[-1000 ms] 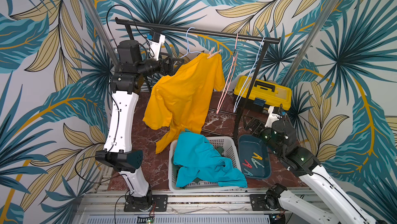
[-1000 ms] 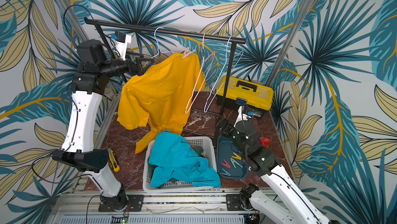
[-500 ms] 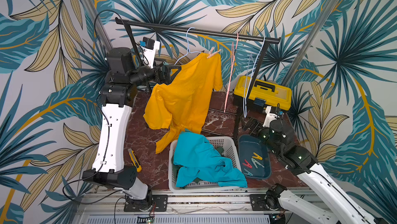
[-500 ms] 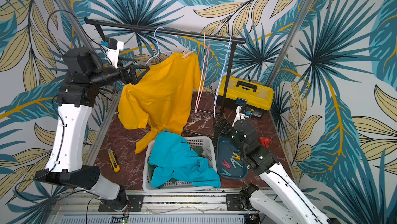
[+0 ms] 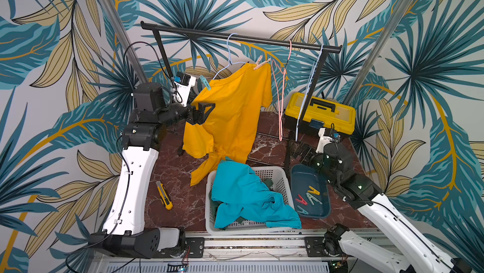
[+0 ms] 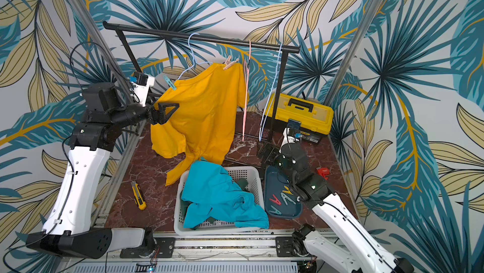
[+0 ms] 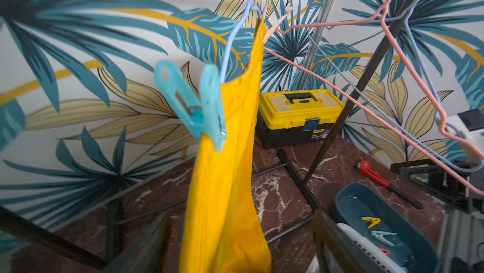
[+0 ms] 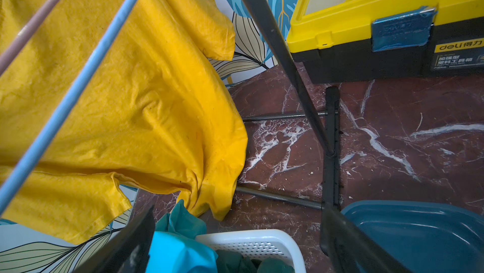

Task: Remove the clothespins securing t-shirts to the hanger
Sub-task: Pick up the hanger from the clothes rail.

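Note:
A golden yellow t-shirt (image 5: 235,117) (image 6: 204,112) hangs on a pale blue hanger (image 5: 230,49). A teal clothespin (image 5: 205,82) (image 7: 196,109) pins one shoulder, a tan clothespin (image 5: 260,63) (image 6: 230,63) the other. My left gripper (image 5: 203,113) (image 7: 235,245) is below the teal peg, open, with the shirt's cloth (image 7: 230,180) hanging loose between its fingers. My right gripper (image 5: 300,150) (image 8: 235,245) hovers open and empty near the basket's rim (image 8: 248,235). The turquoise t-shirt (image 5: 246,195) lies over the dark green one (image 5: 267,181) in the basket. Several clothespins (image 5: 307,198) lie in the dark blue tray (image 5: 296,177).
Empty pink (image 5: 281,96) and blue (image 5: 309,88) hangers dangle from the black rail (image 5: 183,29). The rack's legs (image 8: 331,140) cross the marble floor. A yellow toolbox (image 5: 319,112) stands behind it. A utility knife (image 5: 164,192) and a red tool (image 6: 323,172) lie on the floor.
My left gripper has dropped from the shirt's shoulder to sleeve height and its jaws have narrowed a little. The teal clothespin is still on the shirt. The right arm has barely moved.

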### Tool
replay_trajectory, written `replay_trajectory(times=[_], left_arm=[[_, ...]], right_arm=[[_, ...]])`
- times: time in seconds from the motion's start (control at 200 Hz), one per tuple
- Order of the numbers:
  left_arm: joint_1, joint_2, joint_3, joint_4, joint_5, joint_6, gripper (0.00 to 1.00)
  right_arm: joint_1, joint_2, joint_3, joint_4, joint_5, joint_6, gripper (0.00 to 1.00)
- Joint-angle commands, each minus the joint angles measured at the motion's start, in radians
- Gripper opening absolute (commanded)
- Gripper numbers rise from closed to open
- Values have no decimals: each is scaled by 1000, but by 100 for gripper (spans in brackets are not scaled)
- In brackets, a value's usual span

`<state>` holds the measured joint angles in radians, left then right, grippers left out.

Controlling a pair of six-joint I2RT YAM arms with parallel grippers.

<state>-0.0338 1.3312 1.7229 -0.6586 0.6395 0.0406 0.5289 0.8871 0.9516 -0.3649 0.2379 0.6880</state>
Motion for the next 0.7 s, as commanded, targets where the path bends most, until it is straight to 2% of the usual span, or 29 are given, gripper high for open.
replay_trajectory(times=[0.0, 0.095, 0.31, 0.546, 0.696], left_arm=[[17, 16, -4, 20, 24, -3, 67], [29, 25, -3, 20, 54, -24, 62], [38, 29, -5, 20, 77, -42, 38], [38, 11, -4, 21, 90, -26, 22], [38, 18, 13, 21, 84, -29, 0]], right_arm=[[-4, -3, 10, 11, -3, -25, 100], [-5, -11, 4, 9, 1, -21, 100], [-4, -33, -11, 9, 0, -15, 99], [-7, -46, -29, 11, 3, -9, 100], [-6, -57, -50, 29, 6, 5, 99]])
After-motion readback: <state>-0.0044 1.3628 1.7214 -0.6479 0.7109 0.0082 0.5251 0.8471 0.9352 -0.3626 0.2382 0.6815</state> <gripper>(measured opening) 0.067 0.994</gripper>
